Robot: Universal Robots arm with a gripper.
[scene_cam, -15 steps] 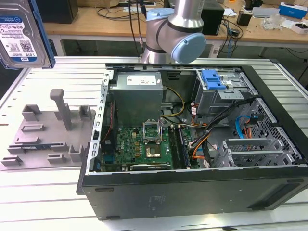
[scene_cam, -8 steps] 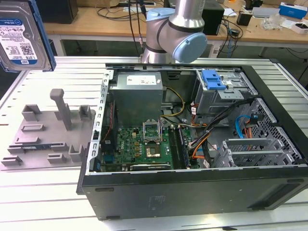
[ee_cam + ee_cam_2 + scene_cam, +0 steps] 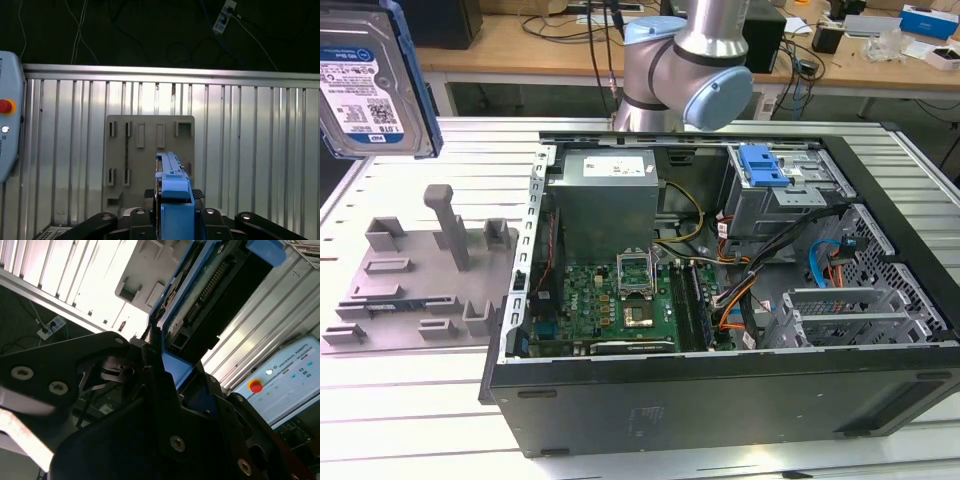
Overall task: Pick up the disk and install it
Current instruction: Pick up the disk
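The disk (image 3: 372,80) hangs high above the bench (image 3: 410,420) at the exterior view's left, well apart from the open computer case (image 3: 720,405), with its labelled face toward that camera. In the first wrist view the end effector (image 3: 173,194) is clamped on it, a black finger on either side near one end, and the rest of the body stands free beyond the grip. I judge the disk stiff and fairly heavy for its size, a metal slab that will not flex but would suffer from knocks. Its bare metal looks slick, so a firm hold across the flat sides or the blue frame seems best, kept off the connector end seen in the second wrist view. Below it a grey slotted holder plate (image 3: 150,150) lies flat on the ribbed metal bench. The case lies on its side with the lid off, showing a green board (image 3: 620,305), a grey power box (image 3: 605,195), loose cables and a blue latch (image 3: 763,166) over the drive cage. A control pendant (image 3: 7,130) sits at the bench edge. Cluttered wooden desks (image 3: 520,45) stand behind the arm (image 3: 690,70).
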